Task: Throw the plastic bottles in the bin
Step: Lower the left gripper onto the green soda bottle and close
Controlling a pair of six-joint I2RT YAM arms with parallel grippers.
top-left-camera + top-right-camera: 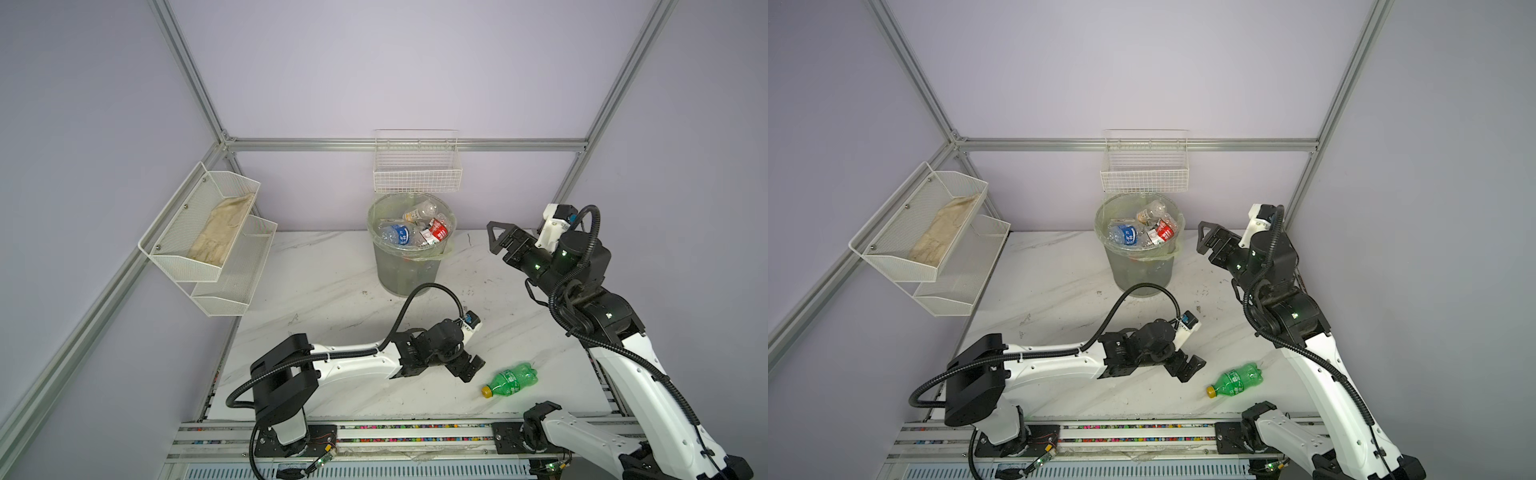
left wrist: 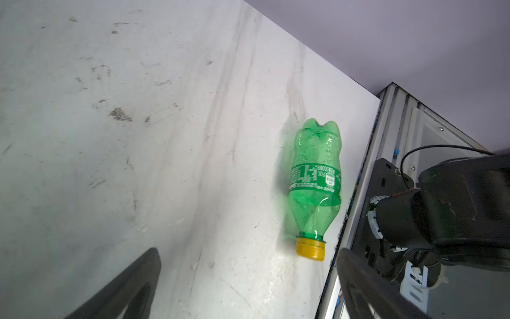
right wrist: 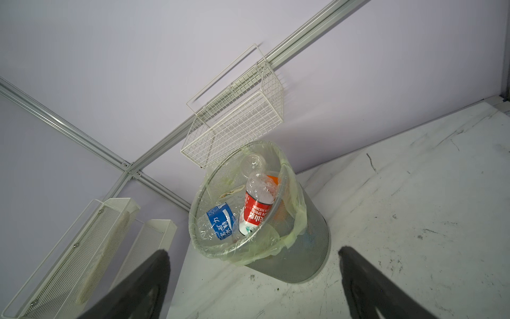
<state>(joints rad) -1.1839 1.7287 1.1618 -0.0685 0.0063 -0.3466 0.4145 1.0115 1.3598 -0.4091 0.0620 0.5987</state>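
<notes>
Overhead pair plus wrists
Both top views share the whole table point(image 1: 332, 270) point(image 1: 1059, 270); wrist views look out close between their jaws.

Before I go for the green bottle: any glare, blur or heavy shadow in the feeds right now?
Left wrist view: green bottle sharp, label legible, only a faint green-tinted shadow beside it; the left claw tips are dark and soft. Right wrist view: bin crisp, mild sheen on its liner. In both top views: even, soft light, no harsh glare.
</notes>
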